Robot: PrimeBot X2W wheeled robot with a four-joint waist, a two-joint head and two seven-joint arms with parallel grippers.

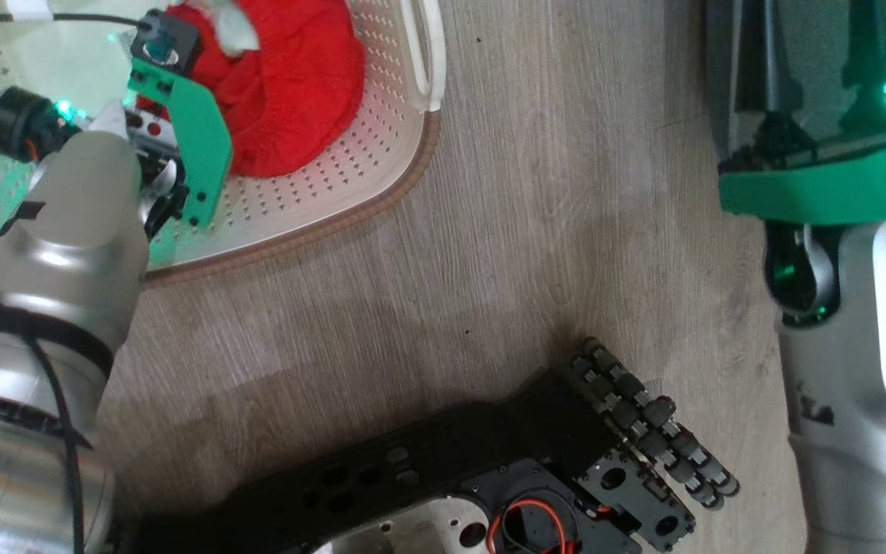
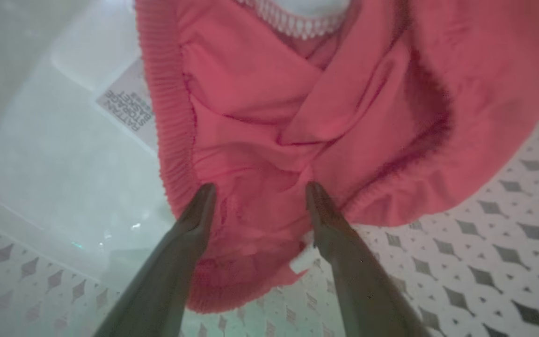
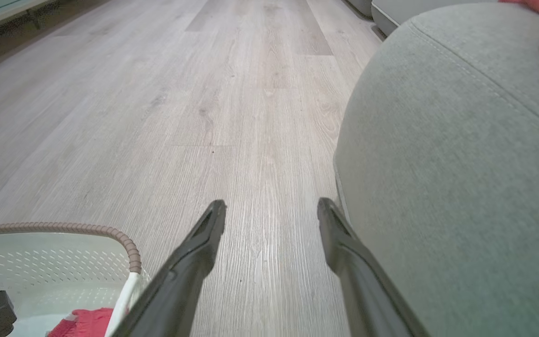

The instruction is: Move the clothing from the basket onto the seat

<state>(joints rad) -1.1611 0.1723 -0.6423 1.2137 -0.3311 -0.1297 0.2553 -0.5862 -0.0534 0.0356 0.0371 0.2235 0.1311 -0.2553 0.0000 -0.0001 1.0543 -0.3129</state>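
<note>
Down in the basket [image 1: 320, 208], the clothing [image 1: 289, 85] lies as a bright red heap with a bit of white cloth at its top. The basket stands on the pale wood floor [image 1: 551, 192]. The left gripper [image 2: 260, 187] hangs inside the basket with its fingers [image 2: 190, 234] spread wide, their tips at the lower fold of the red fabric; nothing is pinched between them. A paper label [image 2: 127, 105] shows on the basket's bottom, partly under the cloth. The right gripper [image 3: 272, 203] is low over the floor just beside the grey seat [image 3: 461, 164], its fingers likewise spread and empty.
</note>
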